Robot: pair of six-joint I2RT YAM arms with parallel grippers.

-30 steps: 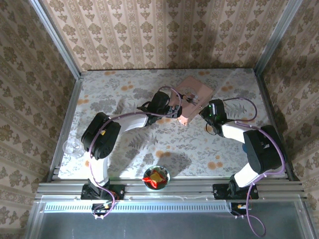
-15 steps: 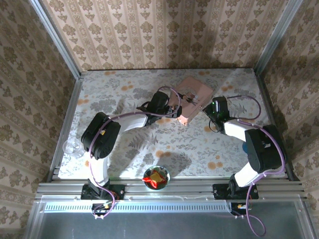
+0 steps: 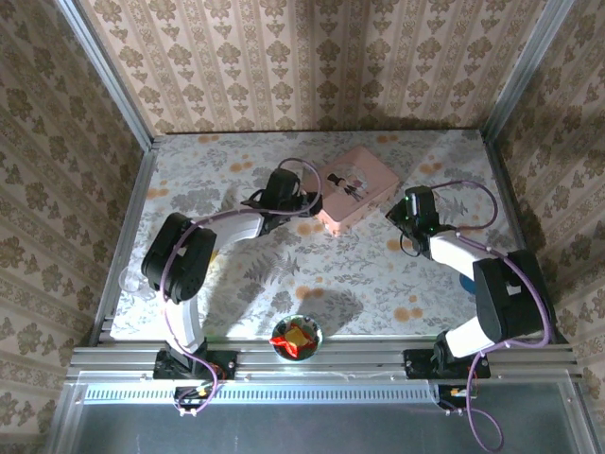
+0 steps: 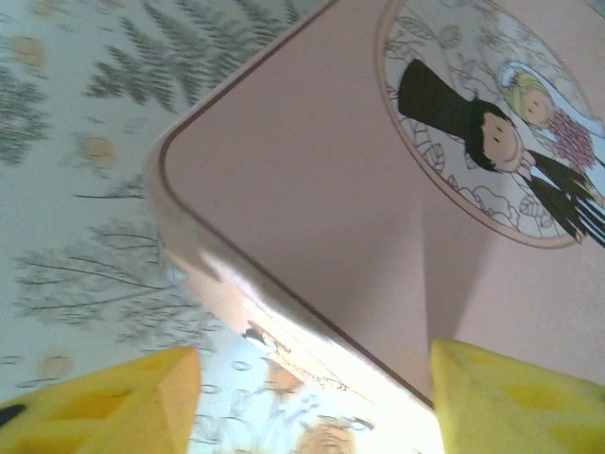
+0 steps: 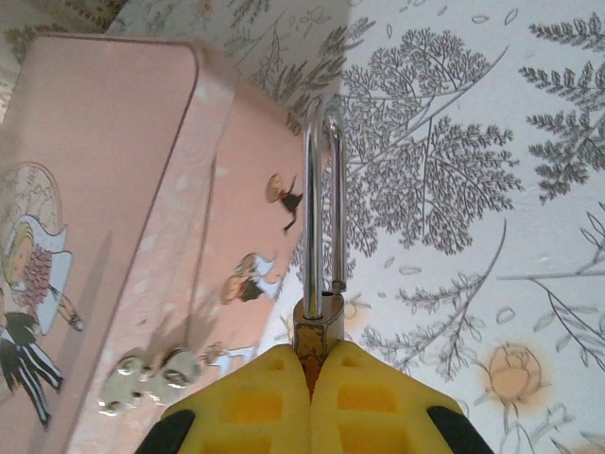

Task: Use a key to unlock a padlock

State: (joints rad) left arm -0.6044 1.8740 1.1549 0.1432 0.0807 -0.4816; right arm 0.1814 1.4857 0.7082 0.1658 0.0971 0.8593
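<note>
**Right claw pinches the padlock beside a pink tin; left claw gapes at the tin's corner**

On the right wrist camera, the right gripper (image 5: 312, 364) has its two yellow fingers (image 5: 246, 407) pressed together on the brass body of the padlock (image 5: 318, 323). The padlock stands upright out of the fingertips. Its thin silver shackle (image 5: 321, 189) points away from the claw, and its shorter leg seems to end just above the body. The padlock hangs just beside the side wall of the pink tin box (image 5: 104, 189), above the floral table (image 5: 473, 189).

On the left wrist camera, the left gripper (image 4: 312, 378) has its jaws well apart and grips nothing. One finger (image 4: 123, 397) sits off the tin and the other over its lid, with the tin's side edge between them. Whether either finger touches the tin cannot be told.
</note>
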